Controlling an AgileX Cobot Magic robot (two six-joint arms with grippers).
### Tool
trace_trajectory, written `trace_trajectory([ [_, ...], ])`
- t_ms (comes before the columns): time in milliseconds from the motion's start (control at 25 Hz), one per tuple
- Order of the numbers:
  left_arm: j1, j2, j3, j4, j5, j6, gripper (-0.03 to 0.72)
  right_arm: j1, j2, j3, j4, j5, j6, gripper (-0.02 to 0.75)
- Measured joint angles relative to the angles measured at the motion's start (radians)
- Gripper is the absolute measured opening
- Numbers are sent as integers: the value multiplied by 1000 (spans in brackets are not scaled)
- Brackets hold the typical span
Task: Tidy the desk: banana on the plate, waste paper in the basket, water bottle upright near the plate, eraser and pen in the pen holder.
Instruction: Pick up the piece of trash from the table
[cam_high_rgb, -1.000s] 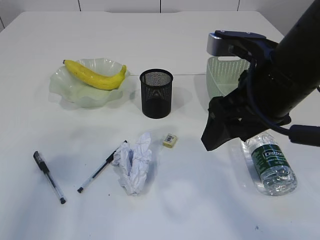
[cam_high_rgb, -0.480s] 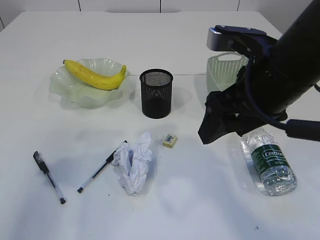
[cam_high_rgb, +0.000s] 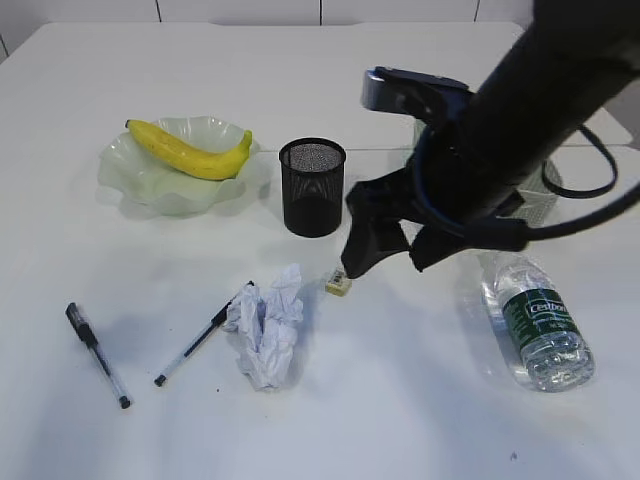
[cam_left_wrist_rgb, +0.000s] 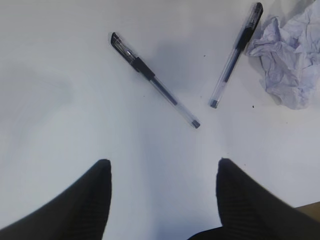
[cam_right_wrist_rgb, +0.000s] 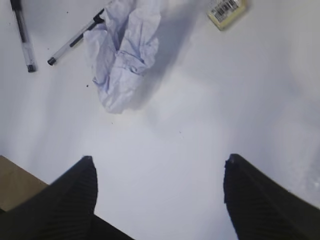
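On the white worktop (cam_high_rgb: 60, 60), the banana (cam_high_rgb: 190, 152) lay in the plate (cam_high_rgb: 130, 185) at far left. Two pens (cam_high_rgb: 97, 354) lay in front, then the waste paper (cam_high_rgb: 268, 325) and the eraser (cam_high_rgb: 339, 284), with the pen holder (cam_high_rgb: 313, 187) behind. The right fingers (cam_high_rgb: 385, 240) hung spread wide, empty, above the eraser. The left fingers (cam_left_wrist_rgb: 160, 195) gaped, holding nothing. The water bottle (cam_high_rgb: 535, 322) lay flat at right.

banana (cam_high_rgb: 190, 150) on plate (cam_high_rgb: 135, 180), water bottle (cam_high_rgb: 538, 325) lying flat, waste paper (cam_high_rgb: 268, 325) on desk (cam_high_rgb: 400, 400)
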Motion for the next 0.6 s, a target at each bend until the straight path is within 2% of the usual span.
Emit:
trace_trajectory([
  [240, 0, 0, 0, -2, 0, 0, 460, 41, 176, -172, 9, -8, 61, 586],
  [600, 0, 0, 0, -5, -11, 0, 460, 42, 391, -338, 73, -2, 128, 586],
])
